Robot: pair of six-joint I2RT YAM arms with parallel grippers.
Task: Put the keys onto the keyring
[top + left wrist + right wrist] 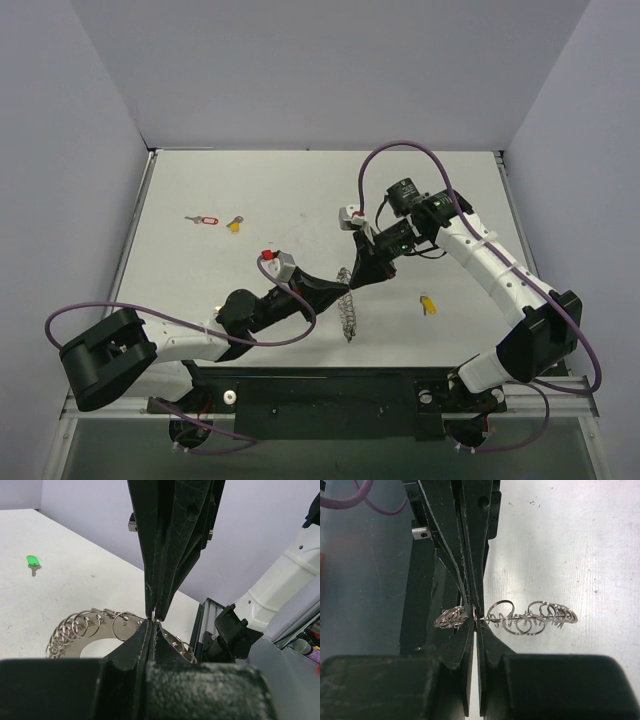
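The keyring (348,308) is a silver loop of many small rings, hanging high above the table's middle between both grippers. My left gripper (343,289) is shut on one of its rings (154,614), and the loop's flat band and rings (85,627) spread out to the left. My right gripper (358,279) meets it tip to tip and is shut on the same spot (476,619), with rings (535,617) fanning out on either side. The keys lie loose: a red-tagged one (204,219), a yellow one (235,224), another yellow one (427,304) and a green one (32,561).
Purple cables (400,150) loop over both arms. The right arm's white links (490,260) cross the right side of the table. A black rail (320,390) runs along the near edge. Grey walls close in the table at the back and sides.
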